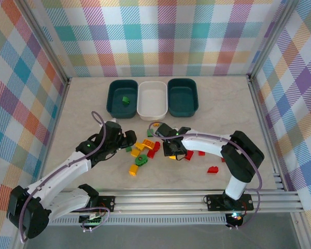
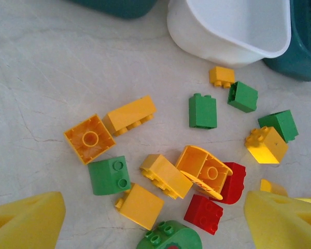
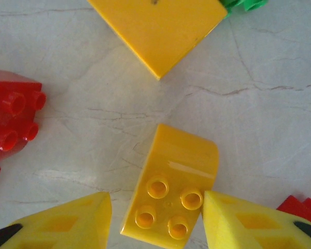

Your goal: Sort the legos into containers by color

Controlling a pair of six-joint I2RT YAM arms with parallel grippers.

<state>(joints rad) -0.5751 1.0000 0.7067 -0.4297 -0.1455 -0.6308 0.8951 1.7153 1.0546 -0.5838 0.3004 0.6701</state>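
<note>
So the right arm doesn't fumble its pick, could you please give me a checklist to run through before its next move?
1. The yellow curved-top brick sits between the fingers of the right gripper: ok.
2. Both fingers touch it: not ok; one finger stands off its side.
3. Neighbours lie apart from the grasp: ok; the red brick and the other yellow brick are clear of it.
4. The left gripper is open and carries nothing: ok.
5. Tub for yellow settled: cannot tell; the left teal tub holds one green brick, which fixes green alone.
</note>
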